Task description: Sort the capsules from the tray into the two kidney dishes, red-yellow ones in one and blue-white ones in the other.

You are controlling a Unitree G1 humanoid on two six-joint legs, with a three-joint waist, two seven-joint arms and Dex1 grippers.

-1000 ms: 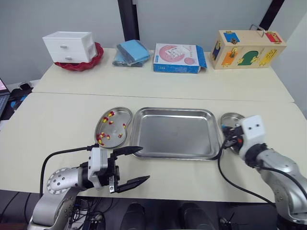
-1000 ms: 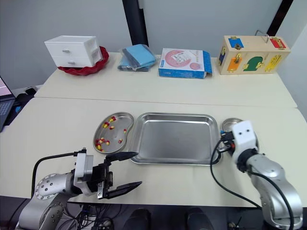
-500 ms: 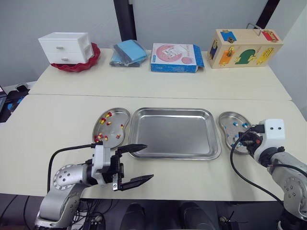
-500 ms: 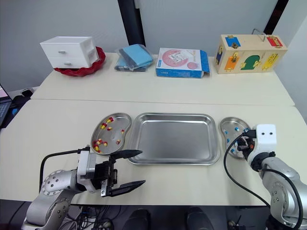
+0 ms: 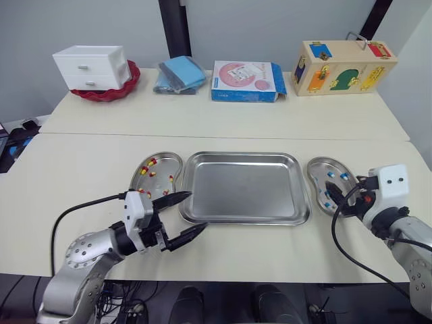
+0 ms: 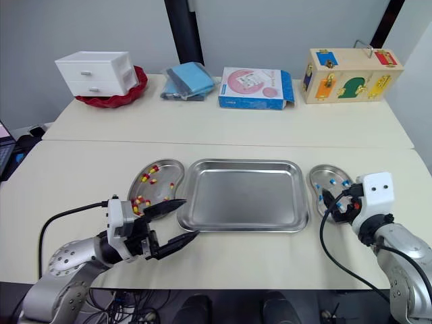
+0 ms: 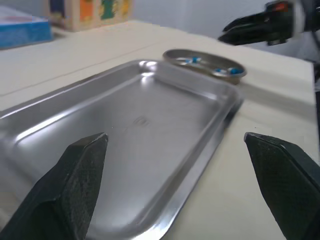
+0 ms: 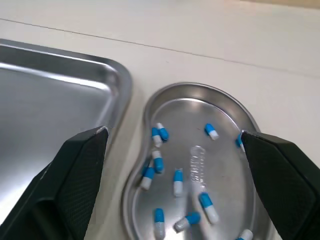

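**Capsules, tray and dishes at the end of sorting.** The red-yellow capsules (image 5: 148, 165) lie scattered in the left kidney dish (image 5: 162, 181), just beside the tray's left rim. The blue-white capsules (image 8: 177, 181) lie in the right kidney dish (image 8: 222, 160), just beside its right rim. Between the 2 dishes, the steel tray (image 5: 244, 187) shows a bare floor, so we judge the sort finished or nearly so.

We expect each capsule to be very light, smooth and rounded, with a thin shell. It should roll or skid on polished steel and could dent under a hard pinch. The best hold is probably across the middle of the short axis, with gentle pressure.

The left gripper (image 5: 196, 210) hovers over the table at the tray's near-left corner. Its 2 black fingers are spread wide and carry nothing. The right gripper (image 8: 174, 134) hangs above the right dish, its fingers equally parted and empty.

On the far table stand a white drawer unit (image 5: 90, 65), a red bowl (image 5: 128, 79) beneath it, folded blue cloth (image 5: 181, 73), a blue box (image 5: 246, 81) and a wooden latch box (image 5: 344, 67).
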